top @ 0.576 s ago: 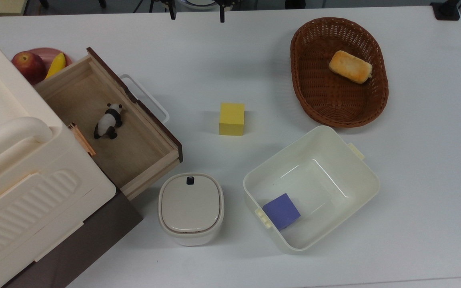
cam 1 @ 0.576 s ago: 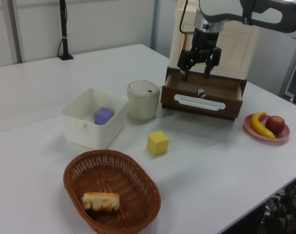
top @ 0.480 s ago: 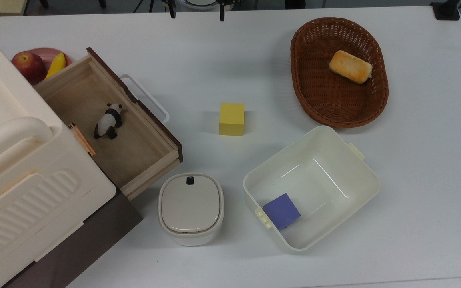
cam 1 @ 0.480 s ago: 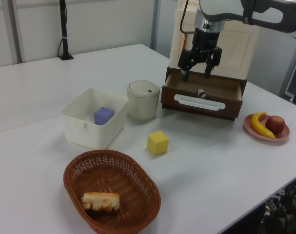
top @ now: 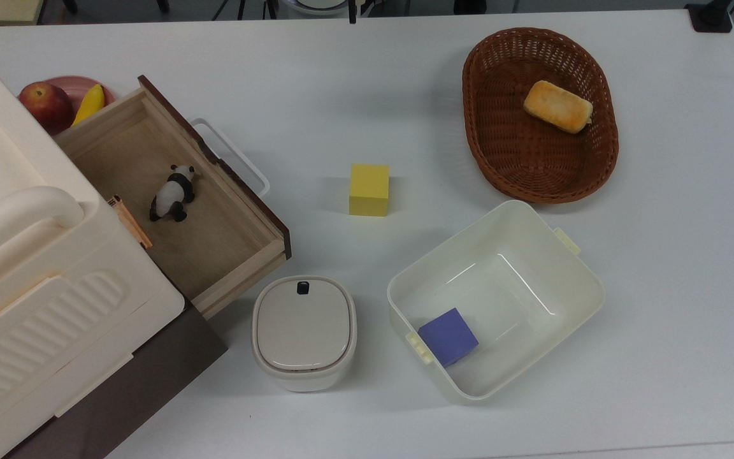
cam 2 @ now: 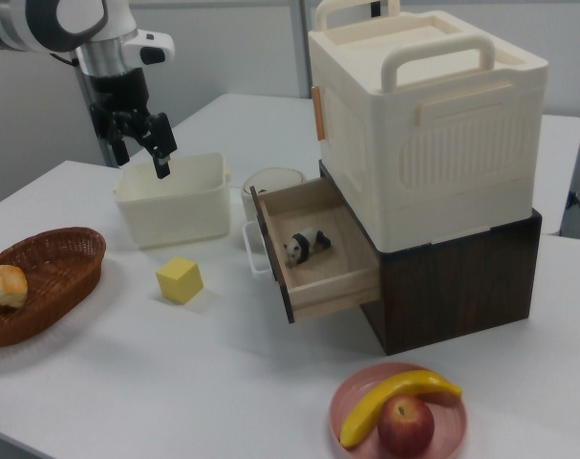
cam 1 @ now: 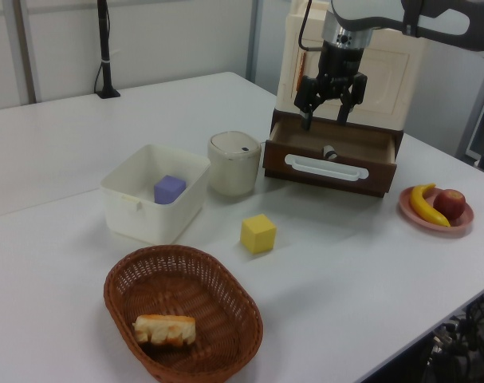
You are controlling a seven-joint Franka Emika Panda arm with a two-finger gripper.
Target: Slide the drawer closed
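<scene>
drawer [top: 176,191] open, claw [cam 1: 324,115] apparently spread

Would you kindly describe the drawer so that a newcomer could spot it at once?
Find the big cream cabinet on its dark base. The drawer juts open beneath it, a shallow light-wood box holding a panda. Unlike the cream bin nearby, it has a dark brown front and white loop handle.

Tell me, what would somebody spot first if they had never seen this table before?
Probably the open drawer sticking out of the dark cabinet, with a little toy panda lying inside. Next, the robot's gripper hanging open in the air above the table, holding nothing. After that, the brown wicker basket with a bread roll in it, at the top view's upper right.
</scene>
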